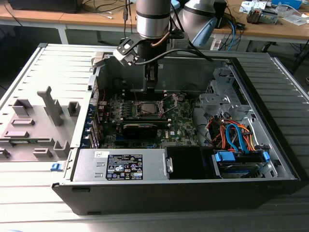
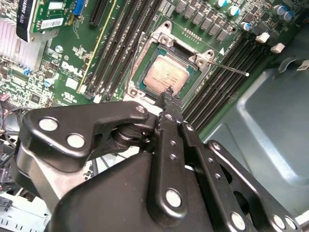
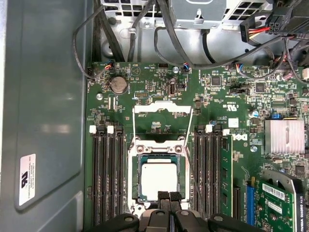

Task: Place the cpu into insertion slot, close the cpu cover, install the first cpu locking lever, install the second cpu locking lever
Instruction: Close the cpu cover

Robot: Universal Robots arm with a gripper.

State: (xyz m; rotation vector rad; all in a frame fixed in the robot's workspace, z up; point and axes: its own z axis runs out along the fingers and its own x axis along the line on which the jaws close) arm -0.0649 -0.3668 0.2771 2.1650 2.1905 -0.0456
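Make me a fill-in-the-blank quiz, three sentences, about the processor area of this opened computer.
1. The circuit board is coloured ___.
2. The socket holds the chip, and its metal cover is flipped ___.
3. The gripper, at the chip's edge, has its fingers ___.

Missing words: green; open; shut.

Black riveted tool (image 2: pixel 168 96), silver-grey arm (image 1: pixel 153 18)

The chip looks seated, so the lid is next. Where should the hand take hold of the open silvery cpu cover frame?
Probably the free cross-bar of the thin silvery cpu cover, farthest from its hinge at the socket. It stands swung open, so approach from the side facing away from the socket.
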